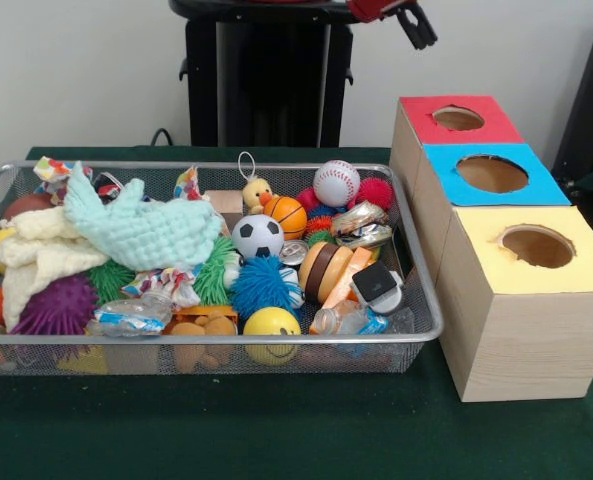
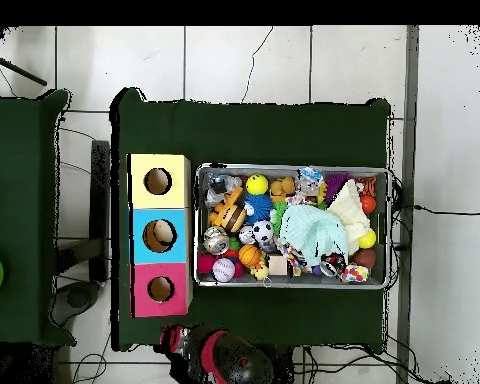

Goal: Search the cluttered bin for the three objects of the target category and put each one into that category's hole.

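A wire mesh bin [image 1: 416, 300] [image 2: 388, 225] holds a heap of toys. Among them are a baseball [image 1: 336, 183] [image 2: 224, 269], a small basketball [image 1: 285, 215] [image 2: 249, 255], a soccer ball [image 1: 257, 236] [image 2: 262, 231] and a yellow smiley ball [image 1: 272, 325] [image 2: 256, 184]. Beside the bin stand three boxes with round holes: red [image 1: 476, 125] [image 2: 161, 305], blue [image 1: 446, 170] [image 2: 136, 235] and yellow [image 1: 576, 265] [image 2: 159, 162]. My gripper [image 1: 416, 25] hangs high at the picture's top edge, behind the red box and well away from the bin. My arm [image 2: 219, 360] is drawn back off the table.
A teal knitted cloth [image 1: 141, 228] and a cream cloth [image 1: 36, 255] cover the bin's left part. Spiky balls, a rubber duck [image 1: 257, 192], cans and wrapped items fill the rest. A second green table [image 2: 19, 220] stands apart in the overhead view.
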{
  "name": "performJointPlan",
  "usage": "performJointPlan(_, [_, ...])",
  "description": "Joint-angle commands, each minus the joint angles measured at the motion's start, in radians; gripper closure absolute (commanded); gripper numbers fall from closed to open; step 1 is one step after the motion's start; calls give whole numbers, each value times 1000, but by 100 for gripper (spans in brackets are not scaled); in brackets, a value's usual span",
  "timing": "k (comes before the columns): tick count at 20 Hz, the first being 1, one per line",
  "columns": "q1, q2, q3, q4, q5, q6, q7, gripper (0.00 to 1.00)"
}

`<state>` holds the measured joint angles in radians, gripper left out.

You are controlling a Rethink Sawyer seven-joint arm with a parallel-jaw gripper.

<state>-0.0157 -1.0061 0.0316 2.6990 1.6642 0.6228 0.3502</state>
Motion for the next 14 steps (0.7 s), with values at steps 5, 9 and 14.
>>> performJointPlan(5, [90, -29, -261, -112, -749, -228, 192, 100])
performJointPlan(9, [14, -51, -130, -29, -643, -338, 102, 100])
performJointPlan(14, [-49, -67, 8, 35, -512, -414, -1, 100])
